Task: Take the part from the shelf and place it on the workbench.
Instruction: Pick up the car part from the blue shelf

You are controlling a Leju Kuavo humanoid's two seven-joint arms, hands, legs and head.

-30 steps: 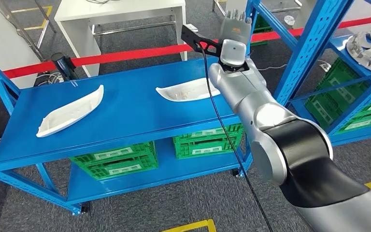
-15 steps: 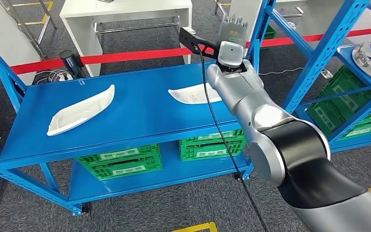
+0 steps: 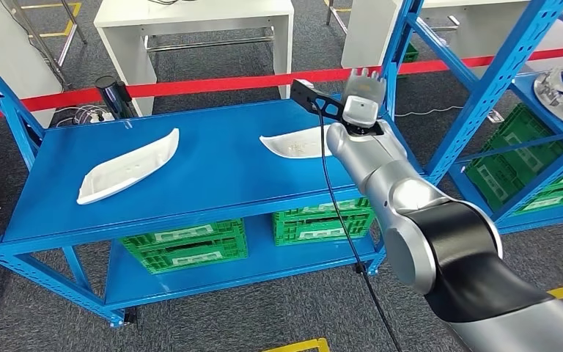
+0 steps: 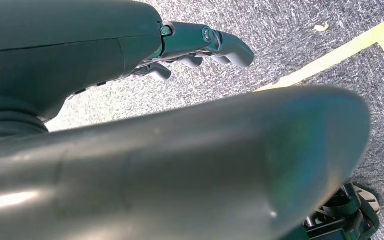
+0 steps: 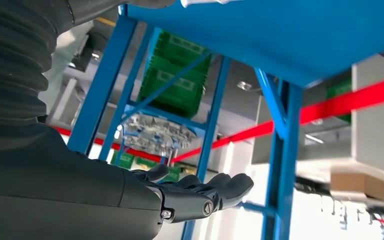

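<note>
Part (image 3: pixel 294 141) beside right hand (image 3: pixel 363 79), on shelf (image 3: pixel 212 172).

Blue metal shelf (image 3: pixel 212 165), bright and plain, under two white boat-shaped plastic parts: one (image 3: pixel 293 141) just beside the silver-and-black right hand (image 3: pixel 363 92), another (image 3: pixel 128 166) well apart. Green latticed crates (image 3: pixel 183 246) with white labels below. Red barrier tape (image 3: pixel 212 83) beyond; speckled grey carpet (image 4: pixel 290 45) with yellow lines by the dark left hand (image 4: pixel 200 45).
</note>
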